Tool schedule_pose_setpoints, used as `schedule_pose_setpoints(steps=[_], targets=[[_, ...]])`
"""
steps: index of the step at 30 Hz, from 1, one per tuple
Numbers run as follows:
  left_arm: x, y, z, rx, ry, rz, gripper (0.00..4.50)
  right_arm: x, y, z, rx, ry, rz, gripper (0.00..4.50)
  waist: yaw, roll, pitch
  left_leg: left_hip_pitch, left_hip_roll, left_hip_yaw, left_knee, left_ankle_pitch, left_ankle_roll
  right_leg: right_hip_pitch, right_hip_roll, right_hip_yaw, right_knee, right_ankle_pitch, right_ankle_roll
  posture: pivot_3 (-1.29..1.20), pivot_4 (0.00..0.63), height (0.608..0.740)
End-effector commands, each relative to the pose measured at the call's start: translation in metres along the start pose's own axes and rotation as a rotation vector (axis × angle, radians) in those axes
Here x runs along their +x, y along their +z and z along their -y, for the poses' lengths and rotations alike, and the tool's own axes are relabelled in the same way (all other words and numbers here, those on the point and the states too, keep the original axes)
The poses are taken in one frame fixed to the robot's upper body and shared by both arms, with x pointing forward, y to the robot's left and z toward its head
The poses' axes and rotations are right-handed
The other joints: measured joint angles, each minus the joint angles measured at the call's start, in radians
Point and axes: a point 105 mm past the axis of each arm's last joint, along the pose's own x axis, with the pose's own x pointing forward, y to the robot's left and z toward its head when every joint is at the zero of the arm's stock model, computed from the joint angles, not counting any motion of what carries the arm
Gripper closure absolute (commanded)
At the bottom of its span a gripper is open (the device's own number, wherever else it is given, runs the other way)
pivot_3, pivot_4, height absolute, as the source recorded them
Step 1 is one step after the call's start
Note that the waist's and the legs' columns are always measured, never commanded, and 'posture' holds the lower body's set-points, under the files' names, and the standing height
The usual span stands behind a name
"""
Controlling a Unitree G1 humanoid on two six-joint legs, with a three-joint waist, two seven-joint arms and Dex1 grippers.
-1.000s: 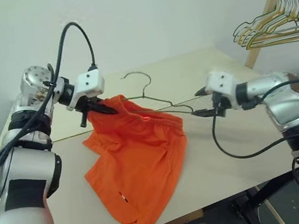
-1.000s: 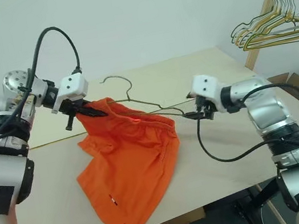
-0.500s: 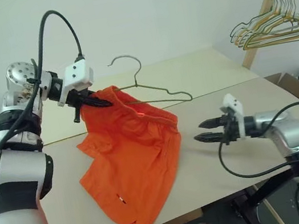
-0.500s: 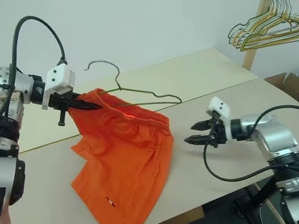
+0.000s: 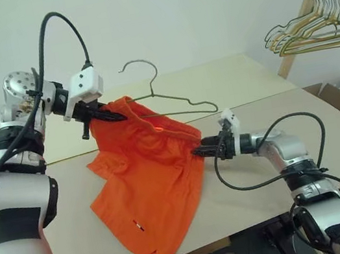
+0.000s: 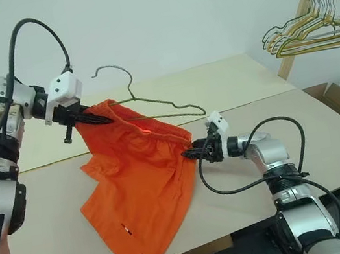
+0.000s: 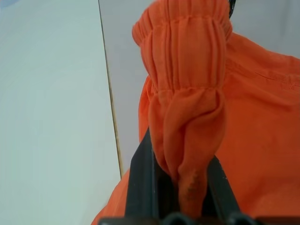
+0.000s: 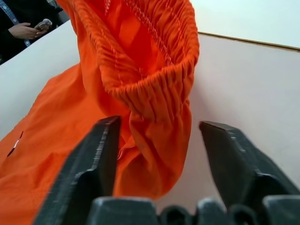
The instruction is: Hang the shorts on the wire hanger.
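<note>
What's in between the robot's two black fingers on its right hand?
A bunched end of the shorts, at the gathered waistband, sits between the open fingers of the right gripper; the right wrist view shows it.

Left hand [image 5: 117,116] raised (clamped tight), right hand [image 8: 157,159] low, fingers apart

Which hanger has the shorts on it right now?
The single dark wire hanger above the table, threaded into the orange shorts. The bunch of gold and green hangers hangs bare on the wooden rack.
</note>
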Motion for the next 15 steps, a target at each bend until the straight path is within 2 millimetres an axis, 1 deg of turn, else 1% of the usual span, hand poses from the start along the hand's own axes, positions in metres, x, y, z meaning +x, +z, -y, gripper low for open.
schedule_pose_setpoints(steps=[1,6,11,13,15], targets=[[-0.005,0.009,-0.003,0.028,0.021,0.034,4.5,-0.002,0.015,0.0,-0.026,0.004,0.035,2.76,0.0,0.0,0.0,0.0,0.0,0.0,0.0,0.0,0.0,0.0,0.0,0.0,0.0,0.0,0.0,-0.02,0.0,0.74],[-0.006,0.005,-0.001,0.021,0.024,0.034,4.5,-0.001,0.014,0.004,-0.021,-0.025,0.048,4.45,0.0,0.0,0.0,0.0,0.0,0.0,0.0,0.0,0.0,0.0,0.0,0.0,0.001,0.0,0.0,-0.02,0.0,0.74],[-0.01,0.0,0.003,0.017,0.024,0.03,4.5,-0.011,0.017,0.008,0.004,-0.036,0.065,4.49,-0.001,0.0,0.0,0.0,0.0,0.0,0.0,0.0,0.0,-0.001,0.0,0.0,0.001,0.0,0.0,-0.02,0.0,0.74],[-0.014,-0.004,0.008,0.01,0.02,0.021,4.5,-0.024,0.023,0.012,0.01,-0.046,0.078,4.49,0.0,0.0,0.0,0.0,0.0,0.0,0.0,0.0,0.0,-0.001,0.0,0.0,0.001,0.0,0.0,-0.02,0.0,0.74],[-0.018,-0.009,0.012,-0.002,0.021,0.01,4.5,-0.038,0.025,0.011,-0.024,-0.031,0.064,4.49,0.0,0.0,0.0,0.0,0.0,0.0,0.0,0.0,0.0,-0.001,-0.001,0.0,0.001,0.0,0.0,-0.02,0.0,0.74]])
